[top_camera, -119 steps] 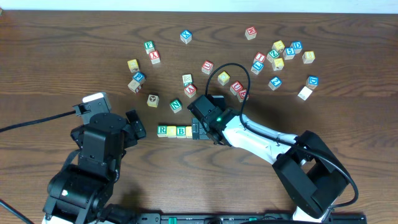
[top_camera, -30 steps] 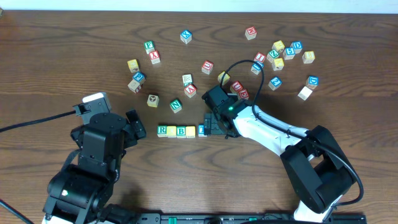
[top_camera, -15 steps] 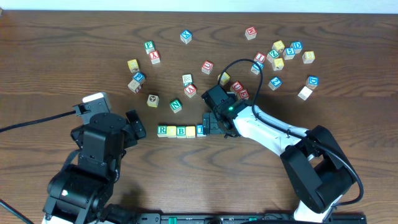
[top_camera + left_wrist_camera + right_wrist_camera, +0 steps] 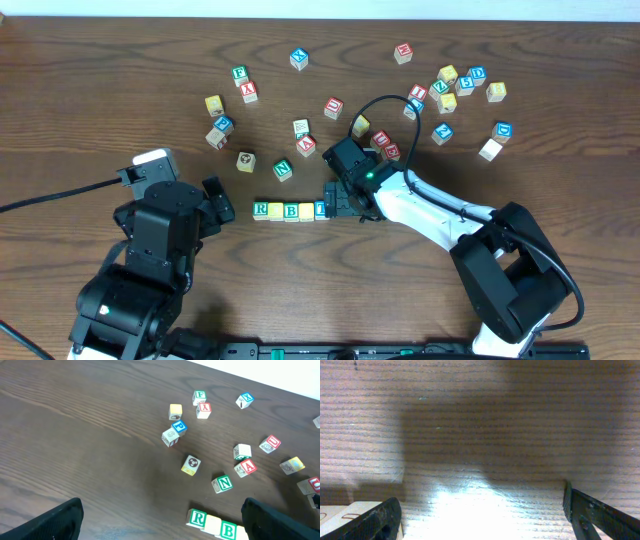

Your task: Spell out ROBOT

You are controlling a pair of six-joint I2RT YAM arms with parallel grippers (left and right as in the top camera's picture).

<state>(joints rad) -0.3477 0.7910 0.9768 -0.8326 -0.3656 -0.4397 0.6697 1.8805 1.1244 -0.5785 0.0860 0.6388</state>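
Overhead view, 12 o'clock at the far edge of the bench (image 4: 120,80). Five cubes lie in one straight line at about 7 o'clock from the picture's middle, side by side with no visible gaps. From 9 o'clock to 3 o'clock they are the R cube (image 4: 261,209), the first yellow cube (image 4: 276,210), the B cube (image 4: 291,211), the second yellow cube (image 4: 306,211) and the T cube (image 4: 321,209).

The right pincer (image 4: 336,201) sits just beside the T cube, on its 3 o'clock side; whether they touch cannot be told. In the right wrist view the right pincer (image 4: 482,510) is spread wide, with only bare wood between its fingers. A pale wooden cube (image 4: 342,512) shows at the 7 o'clock corner, outside the finger there; its letter cannot be read.

The left pincer (image 4: 220,200) stands at 9 o'clock from the R cube, clearly apart from it. In the left wrist view the left pincer (image 4: 161,510) is also spread wide and holds nothing. The R cube (image 4: 197,518), first yellow cube (image 4: 213,524) and B cube (image 4: 228,530) lie toward 5 o'clock.

The green N cube (image 4: 283,170) lies near the line, at 12 o'clock from it. The loose cubes (image 4: 299,58) are scattered from 10 o'clock round to 2 o'clock.
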